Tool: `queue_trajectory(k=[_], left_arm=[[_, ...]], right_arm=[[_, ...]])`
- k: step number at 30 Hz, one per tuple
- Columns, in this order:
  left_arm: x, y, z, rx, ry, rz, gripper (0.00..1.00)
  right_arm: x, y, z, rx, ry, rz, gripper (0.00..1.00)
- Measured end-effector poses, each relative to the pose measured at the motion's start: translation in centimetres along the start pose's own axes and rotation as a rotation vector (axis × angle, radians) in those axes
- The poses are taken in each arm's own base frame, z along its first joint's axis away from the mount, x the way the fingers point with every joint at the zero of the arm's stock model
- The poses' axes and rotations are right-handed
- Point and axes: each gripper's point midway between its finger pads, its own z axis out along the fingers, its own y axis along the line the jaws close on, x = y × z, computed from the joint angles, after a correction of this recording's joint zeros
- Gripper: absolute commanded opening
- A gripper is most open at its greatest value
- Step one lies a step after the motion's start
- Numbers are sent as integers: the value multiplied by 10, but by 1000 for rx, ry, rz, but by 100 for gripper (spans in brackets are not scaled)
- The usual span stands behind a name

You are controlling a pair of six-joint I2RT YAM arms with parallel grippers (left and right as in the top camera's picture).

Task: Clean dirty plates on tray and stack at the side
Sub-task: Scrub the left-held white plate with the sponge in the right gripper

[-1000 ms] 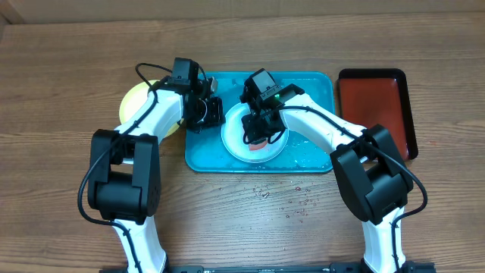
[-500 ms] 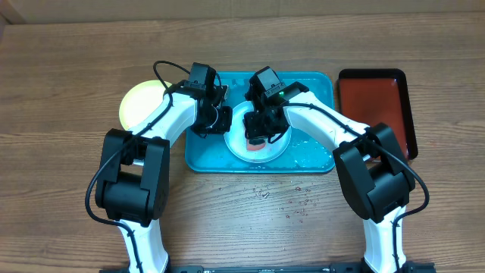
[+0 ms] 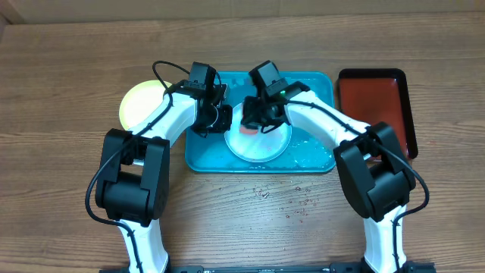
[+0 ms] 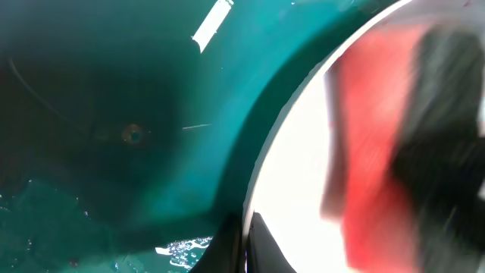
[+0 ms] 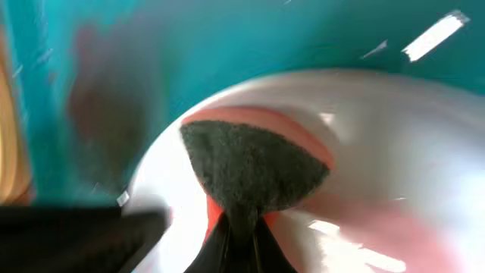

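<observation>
Two grippers crowd one rim in the overhead view: the left gripper (image 3: 214,120) sits at the edge of the pale plate (image 3: 267,145), and the right gripper (image 3: 254,119) hangs just beside it, clamped on a red sponge (image 3: 245,128) pressed to the plate below. The plate lies inside the teal tray (image 3: 314,83). A yellow-green plate (image 3: 136,102) rests on the table (image 3: 68,68) beyond the left gripper's outer side, and a dark red tray (image 3: 375,106) lies well apart on the right gripper's outer side. Likely fault: a scrub stroke toward the left gripper drives the two heads into contact. Open room lies away from it, across the plate and the bare tray floor. In the left wrist view the plate rim runs directly ahead of a dark finger (image 4: 261,246), with the tray floor close alongside. Whether the jaws pinch the rim cannot be told, and an unheld plate may slide on the wet tray. In the right wrist view the fingers close narrowly on the sponge's dark scouring face. The rim is near on the left, so an overshoot there would drop the sponge off the plate.
</observation>
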Motion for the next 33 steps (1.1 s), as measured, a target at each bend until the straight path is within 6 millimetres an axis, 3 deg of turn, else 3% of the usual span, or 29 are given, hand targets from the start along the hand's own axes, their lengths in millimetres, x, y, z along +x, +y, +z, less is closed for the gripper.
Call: queue_trajectory(k=[3,8,13,17,22,33], left_arm=[[0,0,0,1,-2,1,4],[-1,-1,0,3,-3,0,4],[-1,-1,0,4,-4,0,4],[-1,-1,0,4,-4,-3,4],[-1,-1,0,7,-5,-19,4],[-3,3,-1,9,-11,-34,4]], right_arm=[[-9,-24,-2,115,-52,23,4],[-8,-53,-8,289,-82,-7,4],[6,-80,-21,436,-29,-29,4],[19,-90,-30,488,29,-33,4],[33,-72,-25,346,124,-21,4],[37,-19,-5,65,140,-77,4]])
